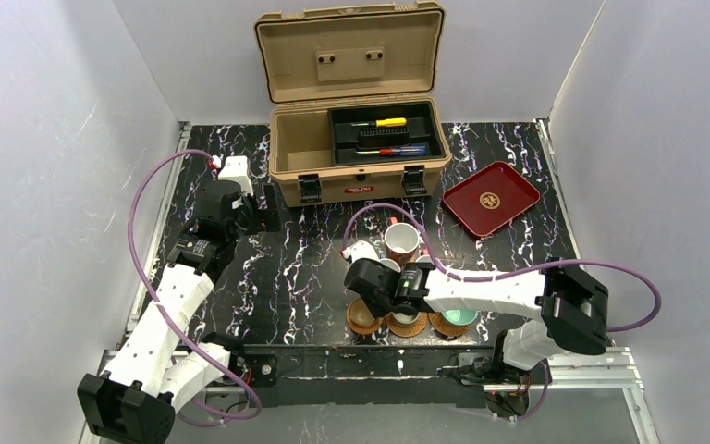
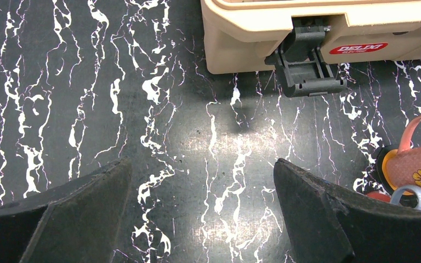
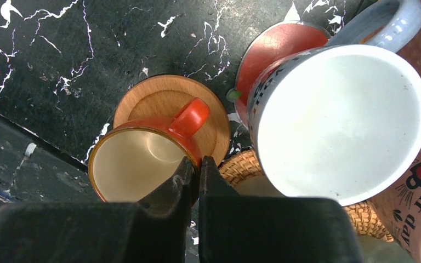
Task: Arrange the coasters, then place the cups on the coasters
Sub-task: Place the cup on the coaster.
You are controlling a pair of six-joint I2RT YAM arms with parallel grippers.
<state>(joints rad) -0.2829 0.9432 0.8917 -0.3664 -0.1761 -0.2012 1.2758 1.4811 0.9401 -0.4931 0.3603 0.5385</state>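
The tan toolbox point(image 1: 361, 180) stands open at the back of the black marbled table point(image 1: 305, 268) and serves as reference. The dark red tray point(image 1: 508, 190) lies just off its front right corner. The left gripper point(image 2: 203, 211) hangs over bare table off the toolbox's front left corner, jaws wide apart and holding nothing. The right gripper point(image 3: 196, 164) sits in front of the toolbox, towards the arm bases, among the cups; its jaws are drawn together on the rim of the orange cup point(image 3: 137, 164), one finger inside the wall and one outside. That cup is glossy orange with a cream interior, and it rests on the smooth wooden coaster point(image 3: 153, 101), farthest from the toolbox on the left of the group. Beside it, nearer the toolbox, a larger white-inside mug point(image 3: 334, 120) with a blue-grey handle stands on the pinkish-red coaster point(image 3: 279, 46). A reddish mug point(image 3: 411, 203) with black lettering touches it. The teal cup point(image 1: 459, 317) occupies a coaster at the right of the front row. A woven coaster point(image 3: 238, 167) lies between, partly hidden. A pink flowered cup point(image 2: 416, 164) sits on a black-edged orange coaster point(image 2: 385, 161).
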